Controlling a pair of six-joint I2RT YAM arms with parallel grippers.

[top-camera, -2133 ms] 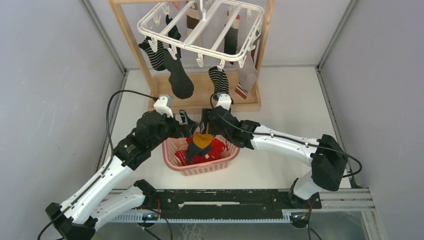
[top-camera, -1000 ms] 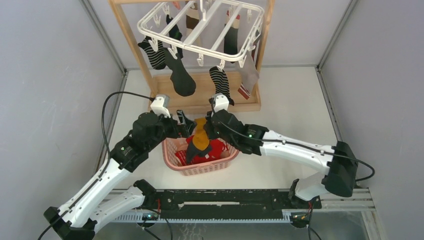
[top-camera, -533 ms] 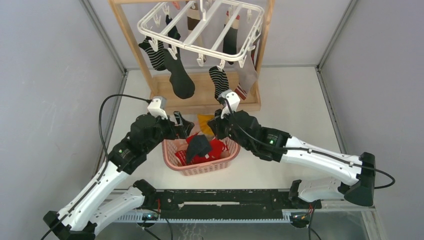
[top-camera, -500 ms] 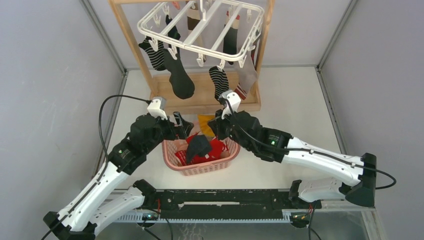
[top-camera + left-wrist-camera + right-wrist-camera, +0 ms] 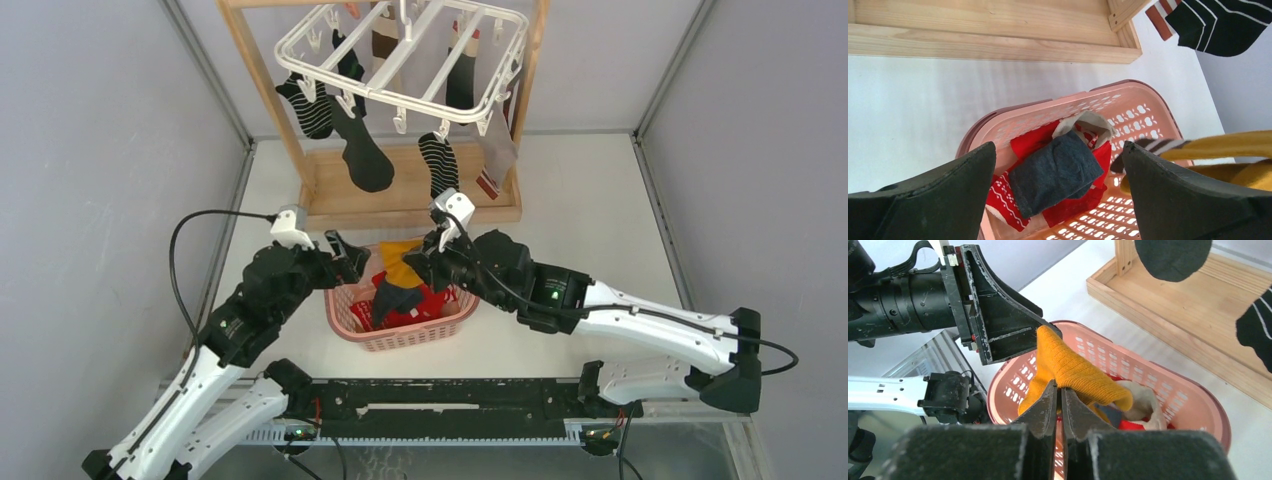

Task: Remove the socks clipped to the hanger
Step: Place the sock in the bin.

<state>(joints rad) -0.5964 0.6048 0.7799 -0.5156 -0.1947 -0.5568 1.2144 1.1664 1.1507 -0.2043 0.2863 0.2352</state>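
L pincer [image 5: 347,262] hangs over the basket's [image 5: 400,338] far-left rim, jaws spread wide, nothing btw them. Thru the gap its wrist cam shows only what's in the basket: a grey sock [image 5: 1055,170] on red ones. The yellow sock [image 5: 398,256] sits just right of its right finger, outside the gap. Can't tell if cloth brushes that finger.

The yellow sock is off the hanger and in hand. R pincer [image 5: 1058,388] is clenched on it, pinched approx mid-length so it folds over the tips, both ends drooping. From the top cam its long axis runs far-to-near: one end by the basket's far rim, the other in the air above the socks already in. It hangs straight over the basket, near the middle.

Judgement: the next move turns on that. Sock is above the opening, so R prob only needs to let go, no sideways travel. Risk: the far end could snag the rim or L's finger.

The other socks [image 5: 462,75] are clipped on the hanger [image 5: 400,48], far of and above both pincers, over the wooden stand [image 5: 400,197] on the desk [image 5: 580,220]. Near row, left to right:
- striped sock [image 5: 312,112]
- black sock [image 5: 365,160]
- short striped sock [image 5: 437,165]
- banded sock [image 5: 497,150]

All hang roughly vertical. L arm is nearer the black sock. R arm is nearer the short striped sock, which is almost straight far of its wrist.
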